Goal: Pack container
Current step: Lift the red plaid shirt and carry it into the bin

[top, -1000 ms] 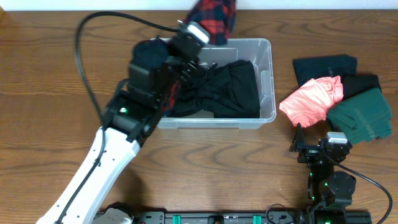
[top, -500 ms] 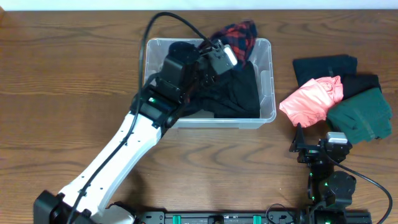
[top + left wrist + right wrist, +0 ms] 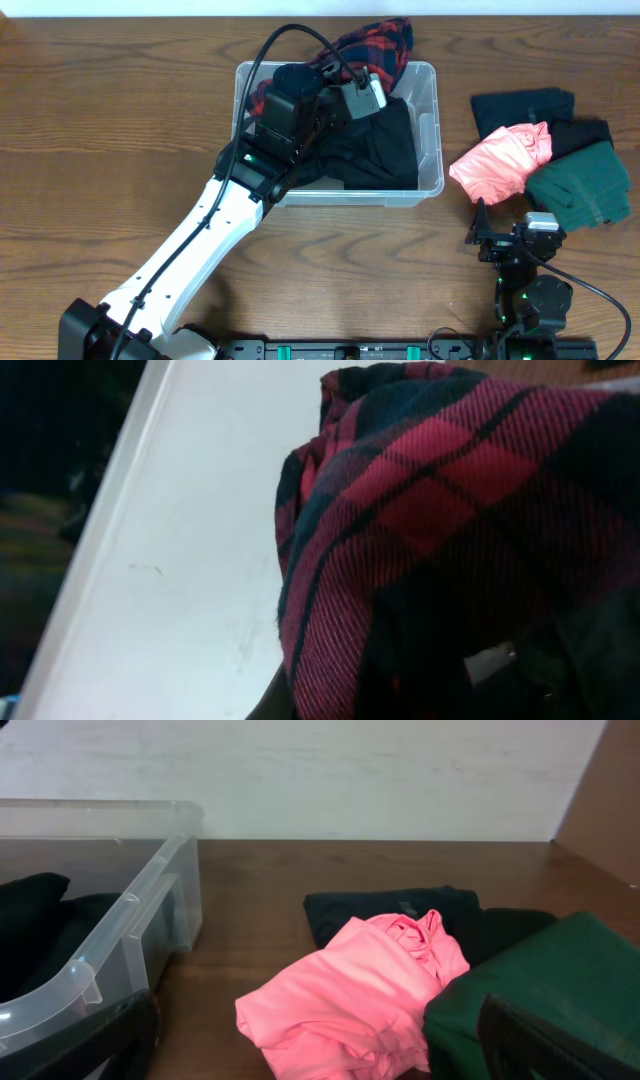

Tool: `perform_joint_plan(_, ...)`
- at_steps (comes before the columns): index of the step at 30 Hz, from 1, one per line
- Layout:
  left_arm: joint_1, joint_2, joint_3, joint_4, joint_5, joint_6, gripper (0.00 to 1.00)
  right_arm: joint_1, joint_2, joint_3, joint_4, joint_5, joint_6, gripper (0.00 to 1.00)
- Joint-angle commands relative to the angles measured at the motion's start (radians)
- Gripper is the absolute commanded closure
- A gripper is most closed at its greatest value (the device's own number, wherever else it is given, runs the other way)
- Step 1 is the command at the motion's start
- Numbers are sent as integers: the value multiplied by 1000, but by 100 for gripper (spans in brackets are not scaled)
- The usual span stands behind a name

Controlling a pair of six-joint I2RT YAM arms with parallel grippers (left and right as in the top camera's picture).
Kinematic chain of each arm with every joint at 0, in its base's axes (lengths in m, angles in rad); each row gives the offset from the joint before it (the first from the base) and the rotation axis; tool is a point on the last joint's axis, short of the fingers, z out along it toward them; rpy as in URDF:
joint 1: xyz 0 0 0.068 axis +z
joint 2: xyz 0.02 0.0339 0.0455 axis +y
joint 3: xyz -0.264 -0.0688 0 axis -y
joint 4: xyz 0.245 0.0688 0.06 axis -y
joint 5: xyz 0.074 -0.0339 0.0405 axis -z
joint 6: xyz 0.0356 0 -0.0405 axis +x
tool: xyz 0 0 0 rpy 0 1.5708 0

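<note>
The clear plastic container (image 3: 431, 132) stands at the table's middle back, with black clothing (image 3: 378, 142) lying in it. My left gripper (image 3: 352, 92) reaches over the bin and is shut on a red and dark plaid garment (image 3: 378, 45), which drapes over the far rim. In the left wrist view the plaid garment (image 3: 450, 510) fills the right side and hides the jaws. My right gripper (image 3: 505, 238) rests near the front right edge, open and holding nothing. In the right wrist view the container's near corner (image 3: 100, 965) shows at left.
A pile of folded clothes lies right of the bin: a pink one (image 3: 500, 160), a green one (image 3: 580, 188), a dark navy one (image 3: 522, 104) and a black one (image 3: 582, 131). The left arm's black cable (image 3: 300, 35) loops above the bin.
My left arm has swung right and come down over the bin, carrying the plaid garment from above the back edge to the far right rim. The right arm has not moved.
</note>
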Motion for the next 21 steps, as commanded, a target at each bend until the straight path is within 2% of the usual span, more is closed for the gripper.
perform_joint_plan(1,1,4,11,23,-23,101,94,10,0,-2,-4,-3,-14,1)
perform_joint_plan(10,-9,40,11,-47,-22,105,94,10,0,-2,-4,-3,-14,1)
perform_joint_plan(11,-15,40,11,-57,-22,105,90,10,0,-2,-4,-3,-14,1)
perform_joint_plan(12,-22,40,11,-63,-22,105,74,10,0,-2,-4,-3,-14,1)
perform_joint_plan(13,-29,40,11,-66,-22,105,53,10,0,-2,-4,-3,-14,1)
perform_joint_plan(15,-48,40,11,-69,-22,104,41,10,0,-2,-4,-3,-14,1)
perform_joint_plan(18,-81,40,11,-69,-22,70,31,10,0,-2,-4,-3,-14,1)
perform_joint_plan(21,-114,39,11,-68,-23,13,30,10,0,-2,-4,-3,-14,1)
